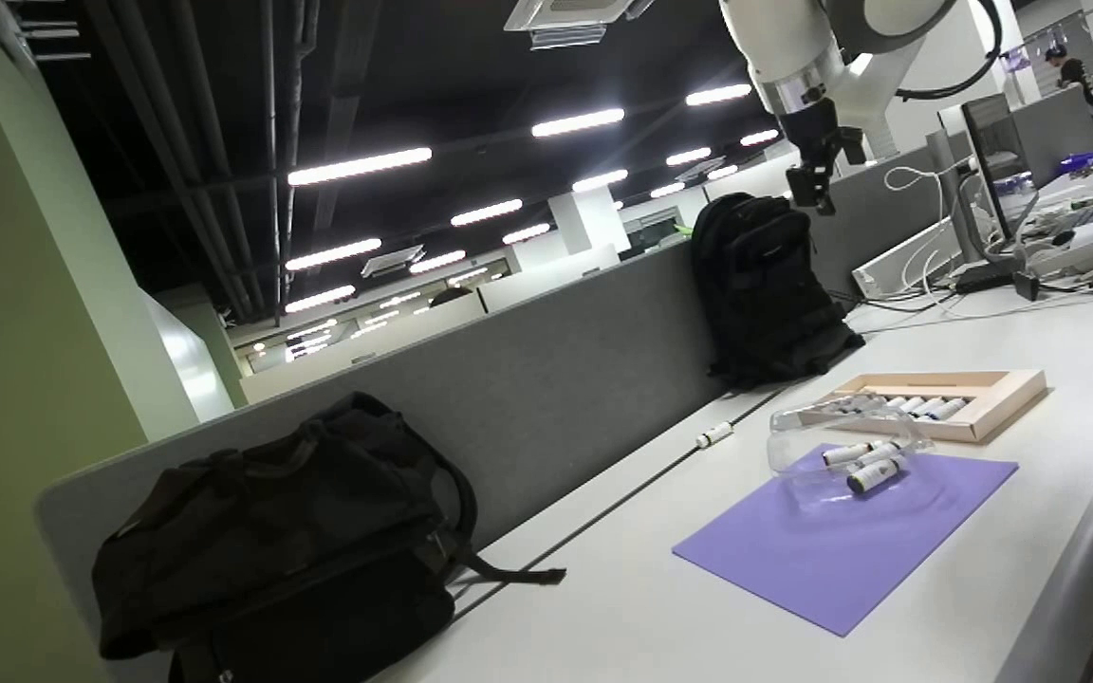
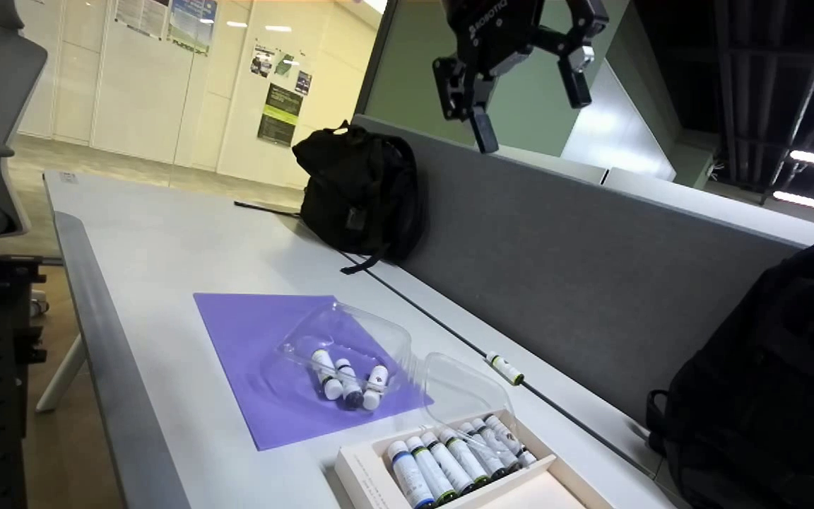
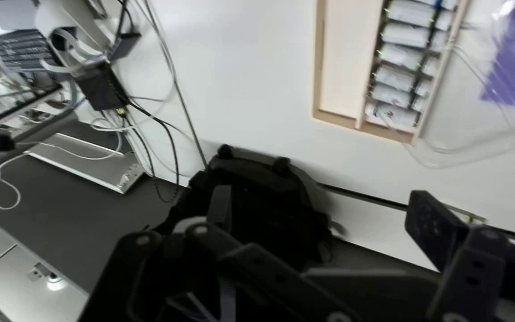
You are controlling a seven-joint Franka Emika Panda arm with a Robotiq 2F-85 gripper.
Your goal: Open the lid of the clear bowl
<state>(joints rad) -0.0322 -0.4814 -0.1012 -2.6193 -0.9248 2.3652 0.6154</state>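
The clear bowl (image 2: 368, 331) is a low transparent container on the purple sheet, with three small white bottles showing in it. It also shows in an exterior view (image 1: 817, 493) and, partly, at the top right of the wrist view (image 3: 502, 20). The transparent lid (image 2: 465, 385) lies tilted back beside the bowl, its far part over the wooden tray's edge; whether it is joined to the bowl is hard to tell. The lid also shows in the wrist view (image 3: 454, 156). My gripper (image 2: 531, 120) is open and empty, high above the table, away from both; it also shows in the wrist view (image 3: 322, 205).
The wooden tray (image 1: 1011, 398) with several bottles stands beside the bowl. A loose bottle (image 2: 504, 368) lies near the table groove. Black backpacks (image 1: 765, 285) (image 2: 364, 191) lean on the grey partition (image 2: 591, 233). A monitor and cables (image 1: 945, 275) stand farther along the table.
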